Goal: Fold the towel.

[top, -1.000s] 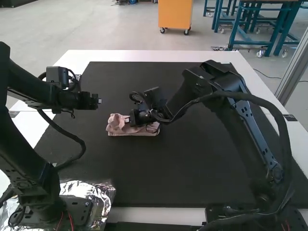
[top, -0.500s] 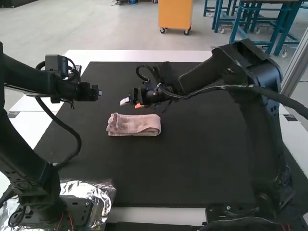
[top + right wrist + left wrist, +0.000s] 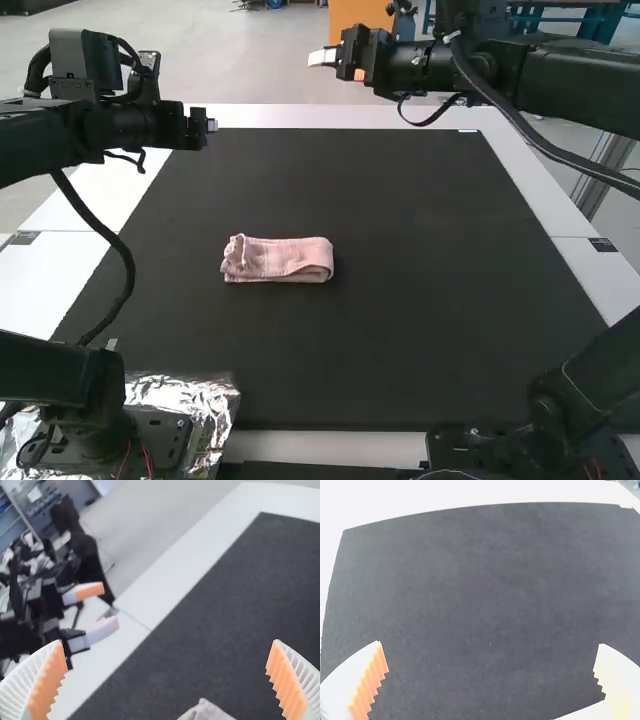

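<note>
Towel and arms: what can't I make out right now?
- High view: underside of the pink towel, hidden by its own upper layers.
- High view: its number of layers, too small to count.
- Right wrist view: most of the towel, cut off by the view's edge.
- High view: elbow of the right arm, cut off by the right edge.

The long, folded cloth towel [image 3: 278, 260] is pale dusty pink with faint streaks of lighter and darker pink. The broad, flat mat [image 3: 400, 320] is a plain matte charcoal black, the flat rectangular desk [image 3: 300, 116] plain white. Crinkled metallic foil [image 3: 205, 405] is silver with bright and dark patches. The black-bodied right gripper [image 3: 312, 58] has white, ribbed jaws with orange pads; the black-bodied left gripper [image 3: 213, 125] has white jaws, both pads orange.
</note>
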`<move>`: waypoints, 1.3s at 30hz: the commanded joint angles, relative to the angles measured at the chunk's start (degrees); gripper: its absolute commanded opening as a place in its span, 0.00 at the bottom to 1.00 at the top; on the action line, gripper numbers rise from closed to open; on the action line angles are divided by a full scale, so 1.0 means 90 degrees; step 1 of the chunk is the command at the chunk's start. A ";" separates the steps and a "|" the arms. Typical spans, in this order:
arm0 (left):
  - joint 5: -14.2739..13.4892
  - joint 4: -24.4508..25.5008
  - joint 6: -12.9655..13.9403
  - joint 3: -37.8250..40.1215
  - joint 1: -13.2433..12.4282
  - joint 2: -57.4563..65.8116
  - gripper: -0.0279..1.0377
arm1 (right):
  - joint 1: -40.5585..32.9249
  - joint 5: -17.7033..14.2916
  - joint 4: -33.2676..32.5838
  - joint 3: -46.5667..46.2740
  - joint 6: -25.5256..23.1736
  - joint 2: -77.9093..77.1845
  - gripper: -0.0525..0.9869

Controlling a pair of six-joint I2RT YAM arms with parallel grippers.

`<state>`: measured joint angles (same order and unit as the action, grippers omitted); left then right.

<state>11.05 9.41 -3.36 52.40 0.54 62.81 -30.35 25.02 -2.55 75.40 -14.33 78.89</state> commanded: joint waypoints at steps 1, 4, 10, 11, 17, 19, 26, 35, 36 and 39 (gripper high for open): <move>-0.0192 0.0146 -0.0057 0.0232 -0.0069 -0.0816 0.94 | 0.0433 -0.0631 -0.0254 -0.0057 0.0186 -0.1149 0.94; -0.0251 0.0292 -0.0057 0.0222 -0.0128 -0.1764 0.94 | 0.0940 -0.0768 -0.0518 -0.0301 0.0186 -0.2213 0.94; -0.0710 0.0283 -0.0076 0.0135 -0.0138 -0.3639 0.94 | 0.1722 -0.1012 -0.0821 -0.1190 0.0381 -0.4645 0.94; -0.0788 0.0283 -0.0076 0.0086 -0.0138 -0.3941 0.94 | 0.1800 -0.1012 -0.0908 -0.1326 0.0381 -0.5035 0.94; -0.1159 0.0371 -0.0086 -0.0207 -0.0118 -0.5601 0.94 | 0.2298 -0.1237 -0.1582 -0.1834 0.0508 -0.7115 0.94; -0.1169 0.0478 -0.0076 -0.0315 -0.0108 -0.6109 0.94 | 0.2561 -0.1266 -0.1670 -0.1942 0.0557 -0.7623 0.94; -0.1120 0.0878 -0.0203 -0.0617 -0.0118 -0.6969 0.94 | 0.3089 -0.2330 -0.2071 -0.2352 0.1055 -0.8727 0.94; -0.0837 -0.0733 -0.0096 -0.2473 -0.0099 -0.6978 0.94 | 0.3030 -0.2906 -0.0362 -0.4803 0.1807 -0.8746 0.94; -0.0837 -0.1094 -0.0018 -0.2844 -0.0118 -0.6978 0.94 | 0.3030 -0.2877 0.0146 -0.5223 0.1817 -0.8737 0.94; -0.0817 -0.2667 0.0051 -0.3977 -0.0118 -0.6978 0.94 | 0.3030 -0.2867 0.1924 -0.6532 0.1768 -0.8737 0.94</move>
<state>3.05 -9.04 -4.05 22.50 -0.14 0.12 -3.25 0.75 9.28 22.98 0.54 0.49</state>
